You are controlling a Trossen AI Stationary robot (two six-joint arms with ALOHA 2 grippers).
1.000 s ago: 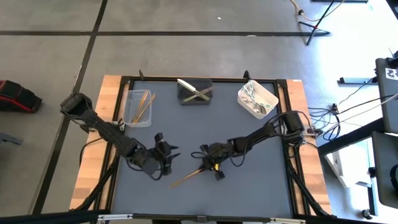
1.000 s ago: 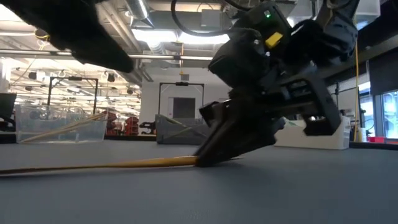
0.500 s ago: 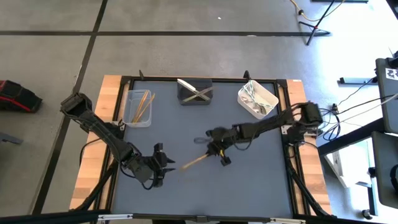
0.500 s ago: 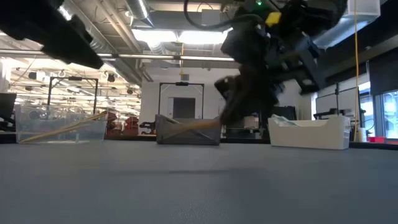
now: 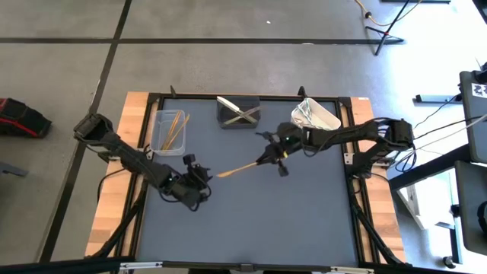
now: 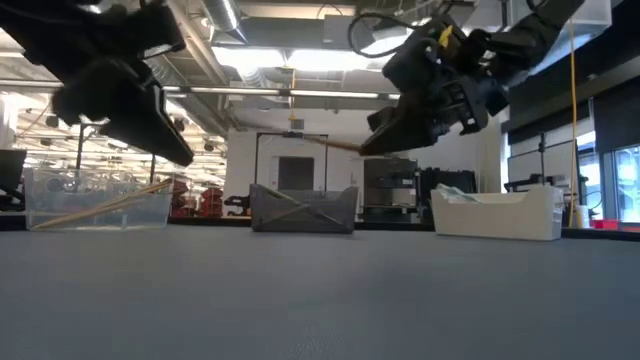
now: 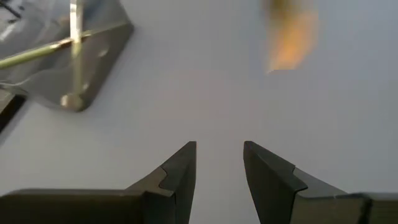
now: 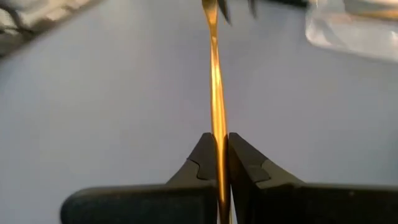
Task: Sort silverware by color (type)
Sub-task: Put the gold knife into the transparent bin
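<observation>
The right gripper (image 5: 275, 156) holds a stiff, slim copper-gold utensil (image 5: 237, 170) clamped in its jaws, probably by one end, above the surface, likely slippery and prone to pivot, while the left gripper (image 5: 199, 183) hovers open.

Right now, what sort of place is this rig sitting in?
Likely a robotics lab or workshop floor: the low view shows an open hall with exposed ceiling ducts and strip lights, and the high view shows a framed work table on bare concrete with loose cables.

A copper-gold utensil (image 5: 242, 169) shows against the blue-grey table (image 5: 304, 213), beyond it clear (image 5: 169, 132), dark grey (image 5: 238, 113) and white (image 5: 315, 119) tubs.
</observation>
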